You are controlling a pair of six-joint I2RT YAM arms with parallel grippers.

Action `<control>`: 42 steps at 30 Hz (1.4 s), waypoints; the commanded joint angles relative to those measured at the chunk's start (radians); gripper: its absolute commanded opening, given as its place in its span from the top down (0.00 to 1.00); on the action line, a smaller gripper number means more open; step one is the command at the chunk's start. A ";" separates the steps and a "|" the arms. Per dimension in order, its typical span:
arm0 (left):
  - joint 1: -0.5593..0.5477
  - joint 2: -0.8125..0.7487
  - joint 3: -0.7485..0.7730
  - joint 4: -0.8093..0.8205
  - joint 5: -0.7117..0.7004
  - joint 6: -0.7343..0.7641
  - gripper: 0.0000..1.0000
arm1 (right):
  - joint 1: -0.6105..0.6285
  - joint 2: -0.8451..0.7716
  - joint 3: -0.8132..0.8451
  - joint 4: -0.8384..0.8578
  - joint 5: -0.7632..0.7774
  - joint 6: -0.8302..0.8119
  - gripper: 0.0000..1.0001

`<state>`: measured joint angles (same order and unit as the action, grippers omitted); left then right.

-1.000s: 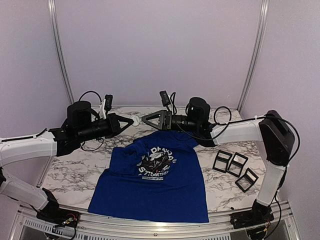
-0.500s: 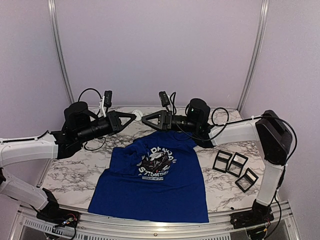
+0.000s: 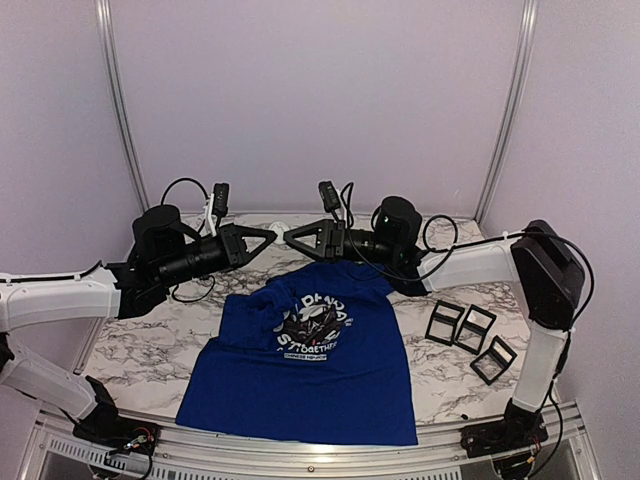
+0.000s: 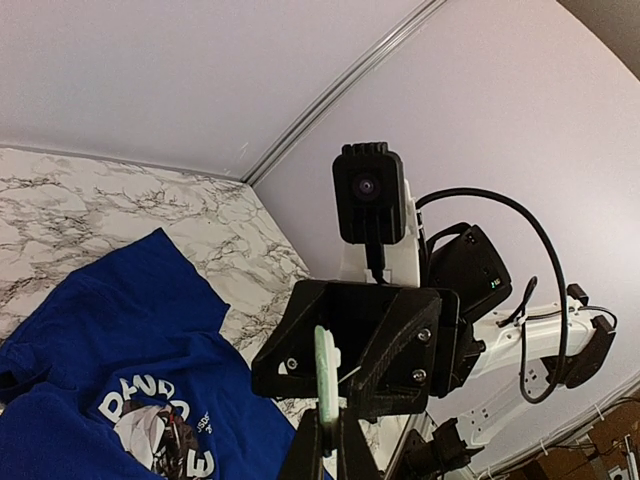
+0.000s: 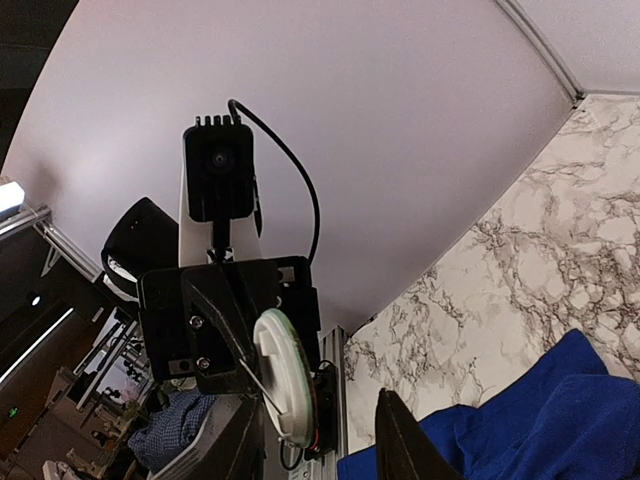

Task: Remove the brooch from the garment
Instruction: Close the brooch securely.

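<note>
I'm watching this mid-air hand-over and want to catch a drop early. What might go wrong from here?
1. The left gripper pinches the brooch at one edge, above the table. If it lets go before the right gripper, whose fingers are apart, has hold, the brooch may fall.
2. The grippers stand tip to tip, so any misalignment may knock the fingers together or push the brooch askew.
</note>
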<state>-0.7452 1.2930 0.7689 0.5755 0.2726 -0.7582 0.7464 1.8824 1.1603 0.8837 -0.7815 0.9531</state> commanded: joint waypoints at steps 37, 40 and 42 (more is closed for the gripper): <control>-0.025 0.037 0.023 0.010 0.042 0.048 1.00 | -0.010 0.040 0.021 -0.057 -0.047 -0.013 0.83; -0.029 0.038 0.030 -0.001 0.040 0.060 1.00 | -0.010 0.039 0.022 -0.071 -0.041 -0.016 0.84; -0.031 0.038 0.030 -0.007 0.038 0.066 1.00 | -0.010 0.041 0.024 -0.072 -0.041 -0.014 0.85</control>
<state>-0.7559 1.3266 0.7689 0.5613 0.2890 -0.7227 0.7448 1.8984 1.1606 0.8600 -0.8299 0.9485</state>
